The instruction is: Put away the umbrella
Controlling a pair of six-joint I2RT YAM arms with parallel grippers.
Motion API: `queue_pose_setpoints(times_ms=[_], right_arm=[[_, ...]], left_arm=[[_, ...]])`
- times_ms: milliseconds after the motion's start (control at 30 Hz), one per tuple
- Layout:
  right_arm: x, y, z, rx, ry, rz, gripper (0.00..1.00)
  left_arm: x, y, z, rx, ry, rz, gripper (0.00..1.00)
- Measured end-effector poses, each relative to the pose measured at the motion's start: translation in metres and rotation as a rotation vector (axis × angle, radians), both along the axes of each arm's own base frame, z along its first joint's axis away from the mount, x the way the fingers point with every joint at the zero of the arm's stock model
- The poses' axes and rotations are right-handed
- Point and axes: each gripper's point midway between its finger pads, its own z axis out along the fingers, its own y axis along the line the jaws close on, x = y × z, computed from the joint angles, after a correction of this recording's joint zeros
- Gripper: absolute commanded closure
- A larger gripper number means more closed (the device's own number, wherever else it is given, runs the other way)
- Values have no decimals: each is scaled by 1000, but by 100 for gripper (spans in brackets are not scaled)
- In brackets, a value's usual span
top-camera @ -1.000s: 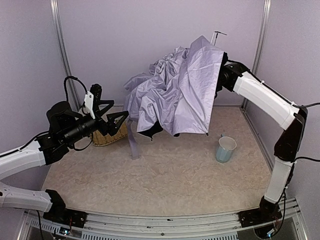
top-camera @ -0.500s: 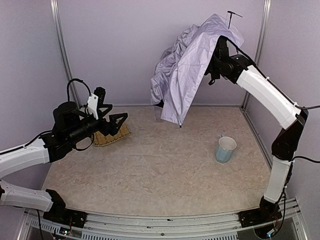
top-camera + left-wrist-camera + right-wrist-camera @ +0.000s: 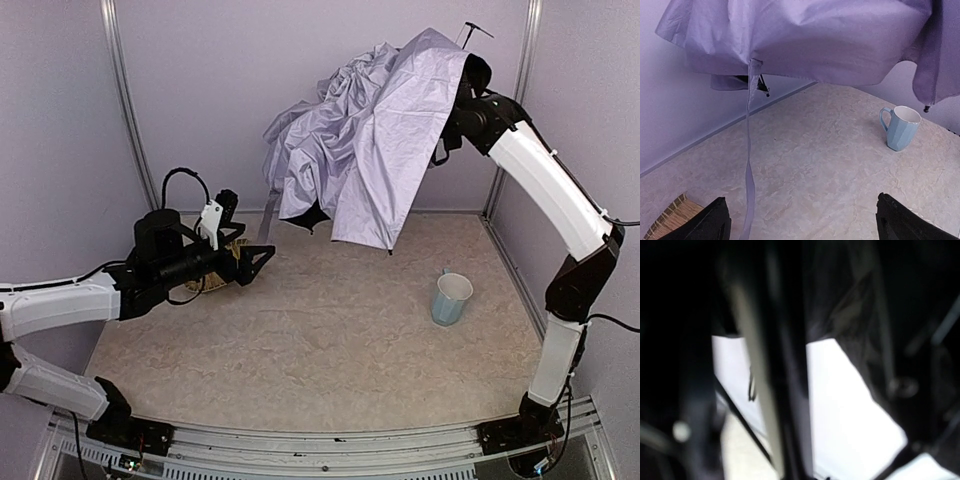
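The umbrella (image 3: pixel 370 140) hangs in the air above the far right part of the desk (image 3: pixel 340 350), close to the back wall, with no part of it resting on the desk. Its pale lilac canopy is partly collapsed and crinkled, draped over the end of the right arm (image 3: pixel 545 180), and a patch of black underside (image 3: pixel 312 215) shows at the lower edge. A thin black rod (image 3: pixel 470 32) projects above the top of the canopy. A narrow strap (image 3: pixel 750 165) hangs from the canopy's hem toward the desk. The right tool is hidden under the fabric in the top view, and the right wrist view gives only dark, blurred ribs against bright patches, so we cannot tell what it grips, though it is nearly closed. The left tool (image 3: pixel 262 258) hovers above the left part of the desk, aimed toward the umbrella, with its jaws spread wide and nothing between them. In the left wrist view the strap drops just beside one of the fingertips (image 3: pixel 705 222); we cannot tell whether they touch. A straw brush (image 3: pixel 670 220) lies on the desk under the left tool. A light blue cup (image 3: pixel 452 298) stands upright on the right part of the desk, below the canopy's lower corner and well apart from it.
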Motion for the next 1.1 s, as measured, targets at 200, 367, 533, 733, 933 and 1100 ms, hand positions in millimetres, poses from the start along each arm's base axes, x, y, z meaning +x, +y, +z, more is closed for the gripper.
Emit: queue_pose_setpoints(times_ms=[200, 367, 533, 733, 933, 1100], right_arm=[[-8, 16, -13, 76, 79, 80, 100], [-16, 28, -17, 113, 120, 153, 100], [-24, 31, -8, 136, 117, 201, 100], [-36, 29, 8, 162, 97, 236, 100], [-40, 29, 9, 165, 99, 251, 100], [-38, 22, -16, 78, 128, 224, 100]], left_arm=[[5, -15, -19, 25, 13, -18, 8], [24, -2, -23, 38, -10, 53, 21], [36, 10, -17, 39, -47, 97, 26], [46, 21, -17, 27, -63, 105, 48], [49, 15, -38, 52, -20, 69, 100], [55, 18, -41, 68, -33, 69, 100]])
